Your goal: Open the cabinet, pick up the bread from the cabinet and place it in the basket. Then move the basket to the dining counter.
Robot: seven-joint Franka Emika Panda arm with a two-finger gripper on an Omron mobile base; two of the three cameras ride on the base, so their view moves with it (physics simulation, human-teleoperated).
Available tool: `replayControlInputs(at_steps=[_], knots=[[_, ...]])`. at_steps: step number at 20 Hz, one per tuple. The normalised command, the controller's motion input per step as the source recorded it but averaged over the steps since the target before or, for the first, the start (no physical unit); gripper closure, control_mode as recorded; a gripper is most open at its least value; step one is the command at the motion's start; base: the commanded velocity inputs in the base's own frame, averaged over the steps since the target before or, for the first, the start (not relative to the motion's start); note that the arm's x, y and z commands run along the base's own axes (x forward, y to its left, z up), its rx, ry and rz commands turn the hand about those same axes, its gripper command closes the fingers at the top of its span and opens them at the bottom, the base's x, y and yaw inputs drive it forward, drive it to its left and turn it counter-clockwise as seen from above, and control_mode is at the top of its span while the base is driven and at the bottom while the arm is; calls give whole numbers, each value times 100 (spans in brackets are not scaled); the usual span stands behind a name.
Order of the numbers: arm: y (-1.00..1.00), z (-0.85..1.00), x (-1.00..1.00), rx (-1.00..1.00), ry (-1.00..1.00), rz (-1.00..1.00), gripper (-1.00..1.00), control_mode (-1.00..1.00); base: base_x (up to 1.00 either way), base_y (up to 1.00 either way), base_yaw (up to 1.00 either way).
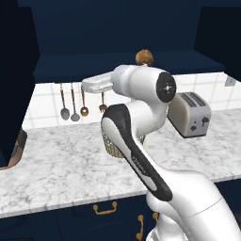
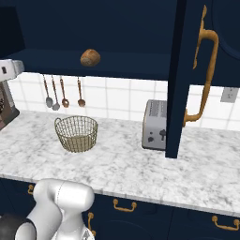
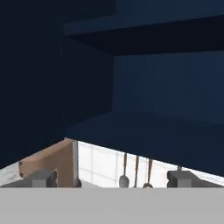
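The cabinet [image 2: 126, 28] stands open, its right door [image 2: 190, 70] swung out toward me with its brass handle [image 2: 206, 70] showing. The bread [image 2: 90, 57], a small golden-brown loaf, lies on the bottom shelf [image 1: 117, 61]; it also peeks above my arm as the bread [image 1: 144, 57]. The wire basket [image 2: 76, 133] sits on the marble counter below it, and my arm hides most of the basket [image 1: 110, 147]. My gripper [image 3: 114, 179] is open and holds nothing, facing the cabinet's left inside, left of the bread. The dining counter is out of view.
A silver toaster [image 2: 154, 124] stands right of the basket. Several utensils [image 2: 63, 93] hang on the tiled wall under the cabinet. A dark appliance [image 2: 7, 93] is at the far left. The open left door [image 1: 14, 84] hangs over the counter [image 1: 61, 164].
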Motion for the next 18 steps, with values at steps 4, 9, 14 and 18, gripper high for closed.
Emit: replayControlInputs(at_steps=[4, 9, 14, 18], knots=[[-97, 48, 0, -3, 14, -42, -100, -100, 0, 0, 0], [-99, 12, 0, 0, 4, -25, -100, -100, 0, 0, 0], [-92, 2, -7, 6, 4, -1, -100, -100, 0, 0, 0], [-64, -9, -4, 4, 0, 0, -100, -100, 0, 0, 0]])
